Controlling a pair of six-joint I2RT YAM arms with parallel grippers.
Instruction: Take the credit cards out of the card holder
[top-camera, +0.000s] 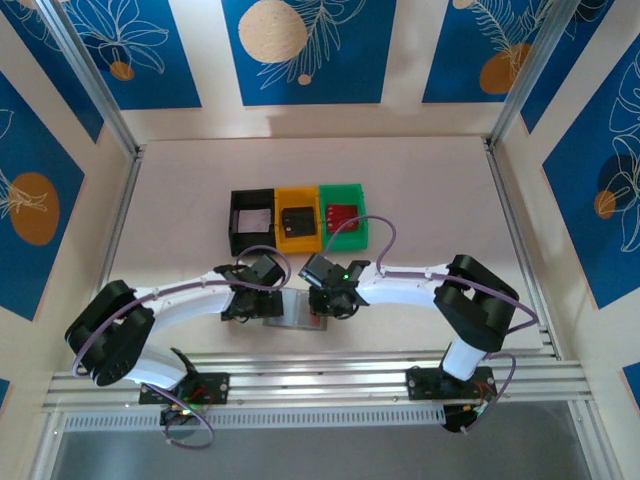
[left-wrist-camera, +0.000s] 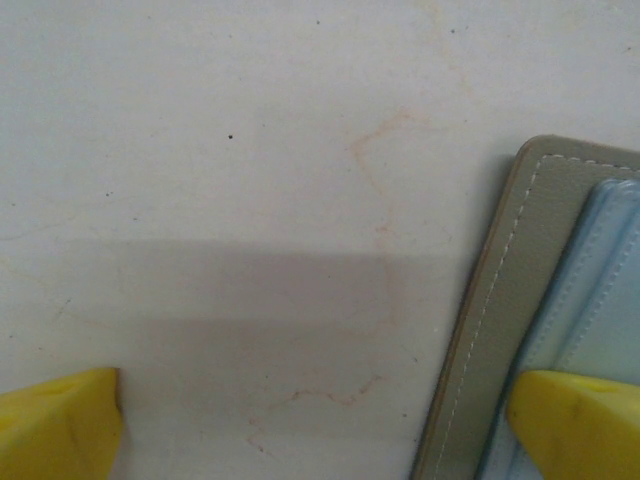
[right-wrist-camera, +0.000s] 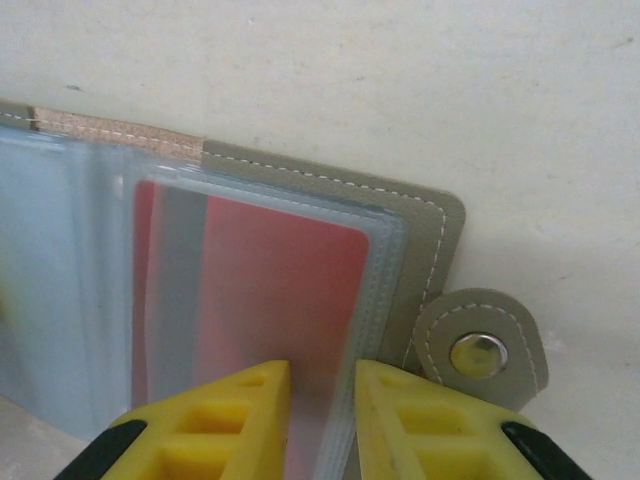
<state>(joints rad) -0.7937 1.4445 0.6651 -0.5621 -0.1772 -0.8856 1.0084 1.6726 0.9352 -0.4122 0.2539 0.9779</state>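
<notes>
The card holder (right-wrist-camera: 425, 225), a flat grey stitched folding wallet with pale blue panels, lies open on the white counter (top-camera: 430, 190) between the arms. The right claw (right-wrist-camera: 320, 400), nearly closed, sits at a red credit card (right-wrist-camera: 290, 290) in its clear sleeve (right-wrist-camera: 385, 260); whether it grips cannot be told. The left claw (left-wrist-camera: 315, 415) gapes wide and empty, at the holder's edge. Likely next: pinch the card alone and slide it out.
</notes>
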